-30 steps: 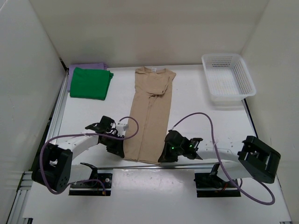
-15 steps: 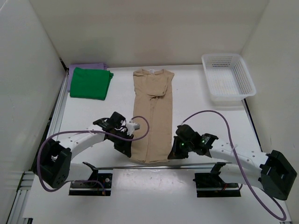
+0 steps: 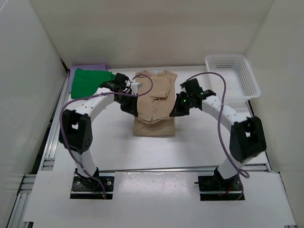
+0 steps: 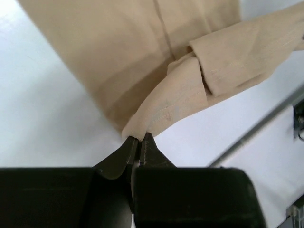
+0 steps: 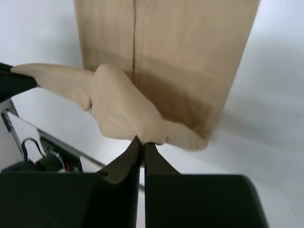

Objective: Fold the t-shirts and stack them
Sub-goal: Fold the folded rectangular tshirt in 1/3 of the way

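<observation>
Tan t-shirt [image 3: 154,102] lies partly doubled over in the middle of the table [image 3: 142,152], collar at the far end. Its other end is lifted off the surface and hangs between the two sets of fingers.

The left gripper [image 3: 128,103] is clamped on the left corner of that lifted edge. In the left wrist view its fingertips [image 4: 130,148] are pressed tight together with a pinch of tan cloth between them. The fabric fans out ahead of them over the flat layer below.

The right gripper [image 3: 179,108] is clamped on the right corner. In the right wrist view its fingertips [image 5: 152,161] are closed on a bunched bit of hem, and the held edge runs off to the left in a loose, rumpled roll.

Between the two grips the cloth sags a little above the flat part of the shirt. The bend where the cloth turns back lies on the table, nearer the arm bases than the fingers.

A folded green t-shirt [image 3: 88,83] sits just to the left of the left fingers. It lies on the lavender t-shirt [image 3: 92,67], which shows only at its edges. A white mesh basket [image 3: 227,57] stands to the right of the right fingers and farther back, apart from them.
</observation>
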{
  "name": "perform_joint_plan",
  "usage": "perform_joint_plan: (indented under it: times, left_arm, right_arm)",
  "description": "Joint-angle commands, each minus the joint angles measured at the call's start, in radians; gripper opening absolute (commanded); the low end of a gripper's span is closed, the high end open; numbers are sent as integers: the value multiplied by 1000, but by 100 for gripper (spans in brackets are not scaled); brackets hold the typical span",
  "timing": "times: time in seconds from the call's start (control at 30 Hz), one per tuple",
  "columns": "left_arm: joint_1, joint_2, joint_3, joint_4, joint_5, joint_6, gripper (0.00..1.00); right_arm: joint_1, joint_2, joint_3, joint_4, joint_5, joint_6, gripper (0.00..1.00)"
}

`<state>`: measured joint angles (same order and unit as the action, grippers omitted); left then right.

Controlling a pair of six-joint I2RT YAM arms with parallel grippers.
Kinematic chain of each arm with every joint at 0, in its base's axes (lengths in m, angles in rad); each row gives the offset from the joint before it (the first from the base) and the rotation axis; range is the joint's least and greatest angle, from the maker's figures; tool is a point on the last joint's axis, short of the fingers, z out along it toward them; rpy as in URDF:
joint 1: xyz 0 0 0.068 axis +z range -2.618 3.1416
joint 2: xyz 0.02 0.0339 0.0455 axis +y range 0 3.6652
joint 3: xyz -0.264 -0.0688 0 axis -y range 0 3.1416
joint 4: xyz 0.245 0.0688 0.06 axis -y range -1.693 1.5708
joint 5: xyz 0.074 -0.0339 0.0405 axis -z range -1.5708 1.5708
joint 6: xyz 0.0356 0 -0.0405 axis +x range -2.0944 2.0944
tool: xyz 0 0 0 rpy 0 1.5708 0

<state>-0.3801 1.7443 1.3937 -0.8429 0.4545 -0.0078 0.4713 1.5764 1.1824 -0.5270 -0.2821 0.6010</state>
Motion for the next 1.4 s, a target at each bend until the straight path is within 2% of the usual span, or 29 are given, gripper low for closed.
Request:
perform_joint_plan:
  times: [0.0,0.17,0.63,0.67,0.7,0.77,0.8,0.83,1.03,1.17,1.23,1.37]
  left_arm:
    - [26,87,115,-24,-33,8,10]
    - [35,204,252,-24,-54,8,10]
    - [46,391,416,-15,-92,8,10]
    - [46,391,427,-15,-93,8,16]
    - [46,402,438,-15,-102,8,22]
    - [56,414,455,-15,-102,8,34]
    - [56,414,479,-6,-102,8,43]
    - [66,423,494,-5,-102,8,54]
    - [102,396,593,-5,-178,8,66]
    - [156,311,552,-5,-237,8,70]
    - [176,250,475,-5,-237,8,70]
    - [139,161,289,-5,-166,8,68]
  right_arm:
    - [-69,138,129,-37,-74,-112,0]
    - [-117,301,256,-37,-132,-132,0]
    - [-191,499,417,-2,-176,-90,0]
    - [-191,523,436,-2,-186,-90,3]
    - [-191,533,436,-2,-186,-90,13]
    - [-220,542,451,-13,-165,-81,21]
    - [-230,542,451,-13,-143,-72,28]
    - [-250,530,451,-4,-128,-63,31]
    - [-234,365,448,-4,-51,-128,44]
    - [-128,234,315,-4,66,-188,41]
    - [-58,185,225,8,119,-188,37]
    - [0,192,151,48,81,-133,21]
